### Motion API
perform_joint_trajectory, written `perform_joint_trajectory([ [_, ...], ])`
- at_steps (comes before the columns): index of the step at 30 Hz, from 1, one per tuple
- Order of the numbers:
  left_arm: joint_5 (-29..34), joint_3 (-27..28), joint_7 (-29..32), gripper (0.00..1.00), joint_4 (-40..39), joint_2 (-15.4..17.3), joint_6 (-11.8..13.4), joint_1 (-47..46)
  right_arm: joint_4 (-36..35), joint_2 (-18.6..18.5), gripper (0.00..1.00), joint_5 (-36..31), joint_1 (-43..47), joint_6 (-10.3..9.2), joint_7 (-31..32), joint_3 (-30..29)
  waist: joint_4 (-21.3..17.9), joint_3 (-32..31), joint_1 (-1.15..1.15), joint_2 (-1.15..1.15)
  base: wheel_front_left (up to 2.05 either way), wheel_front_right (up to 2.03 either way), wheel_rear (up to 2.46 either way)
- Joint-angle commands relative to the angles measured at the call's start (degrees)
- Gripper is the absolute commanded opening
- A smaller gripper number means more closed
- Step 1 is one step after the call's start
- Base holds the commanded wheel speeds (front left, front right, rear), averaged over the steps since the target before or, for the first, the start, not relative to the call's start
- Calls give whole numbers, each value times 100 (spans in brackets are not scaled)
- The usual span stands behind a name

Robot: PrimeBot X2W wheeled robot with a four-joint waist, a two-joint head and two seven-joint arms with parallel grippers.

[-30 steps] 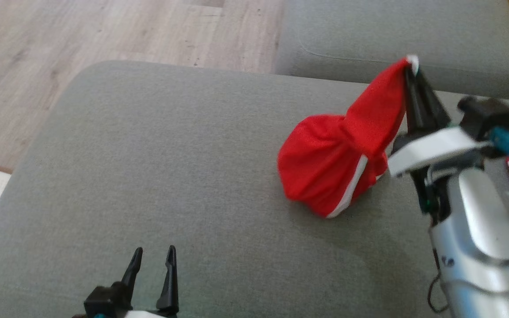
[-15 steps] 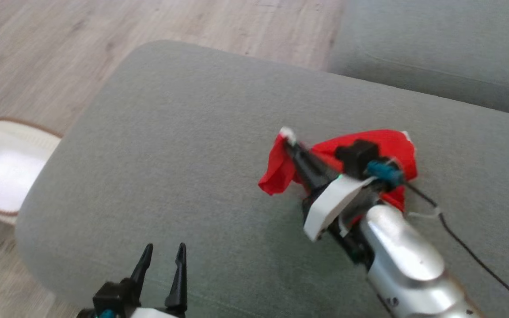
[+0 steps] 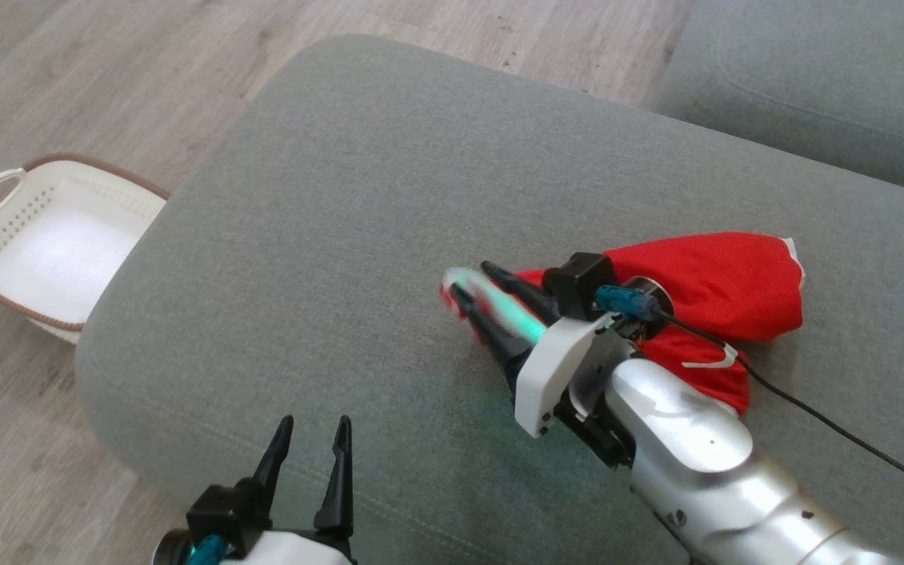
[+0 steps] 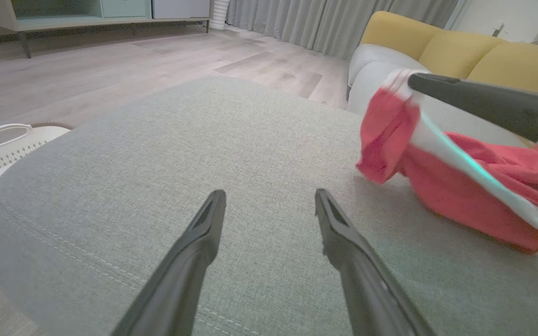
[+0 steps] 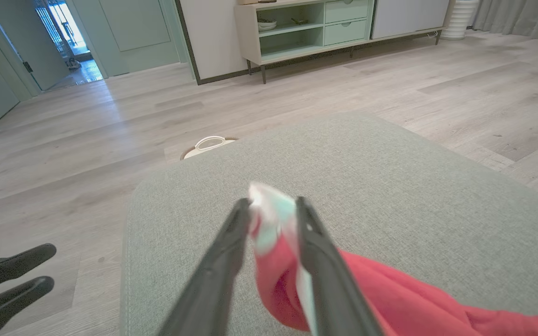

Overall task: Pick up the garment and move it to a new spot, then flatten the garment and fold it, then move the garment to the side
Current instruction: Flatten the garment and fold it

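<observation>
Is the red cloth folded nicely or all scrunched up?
Scrunched up: the red garment lies in a bunched heap on the grey cushion.

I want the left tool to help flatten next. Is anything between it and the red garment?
Nothing visible does: bare grey cushion lies between the left tool and the red garment. The right tool sits at the garment's left edge.

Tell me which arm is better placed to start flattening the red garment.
Right. The right claw has an edge of the red garment between its fingers; the left claw stands open over the cushion, apart from the cloth.
</observation>
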Motion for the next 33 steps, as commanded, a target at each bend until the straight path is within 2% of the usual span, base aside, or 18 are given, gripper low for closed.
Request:
perform_joint_trajectory([
  [1, 39, 175, -78, 100, -135, 15, 13, -297, -138, 80, 100, 55, -208, 37, -95, 39, -32, 11, 0, 0, 0, 0, 0],
  [7, 9, 232, -150, 100, -62, -7, -3, -306, -136, 80, 100, 197, -331, 37, -445, -127, -323, 2, 0, 0, 0, 0, 0],
  [14, 15, 266, -190, 100, -58, 21, 16, -298, 169, 80, 100, -151, -259, 37, -931, -1009, -778, -80, 0, 0, 0, 0, 0],
  [24, 1, 304, -200, 100, -127, 92, 87, -216, 262, 80, 100, -1186, 1047, 37, -1172, -2812, -1273, -121, 0, 0, 0, 0, 0],
  [30, -6, 320, -195, 100, -170, 131, 108, -214, 176, 80, 100, -1476, 1632, 37, -1101, -3382, -1377, -86, 0, 0, 0, 0, 0],
  [33, -8, 319, -179, 100, -187, 161, 98, -237, 190, 80, 100, -1470, 1772, 37, -965, -3480, -1363, -49, 0, 0, 0, 0, 0],
])
